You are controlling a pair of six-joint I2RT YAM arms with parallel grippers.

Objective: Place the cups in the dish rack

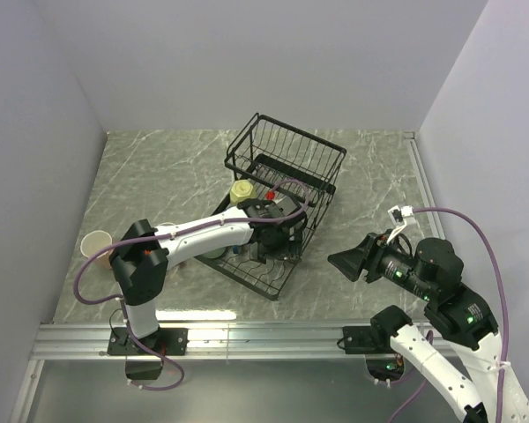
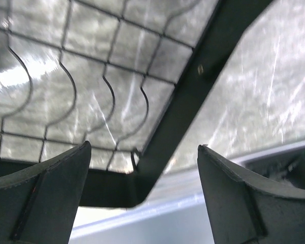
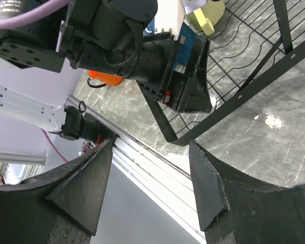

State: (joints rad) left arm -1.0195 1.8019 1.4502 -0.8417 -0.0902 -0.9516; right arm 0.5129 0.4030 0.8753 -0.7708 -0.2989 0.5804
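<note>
jaws spread and empty on both: left gripper (image 2: 143, 146) over dish rack (image 2: 193, 96), right gripper (image 3: 150, 142) near it

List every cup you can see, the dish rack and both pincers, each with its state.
dish rack: upright on the table.
left pincer: open, empty, over the dish rack's wire floor.
right pincer: open, empty, beside the dish rack, over the table.
yellow-green cup: on the dish rack's tray section.
cream cup: mouth up on the table, left of the dish rack, not loaded.
orange cup: mostly hidden behind the left arm; state unclear.
</note>
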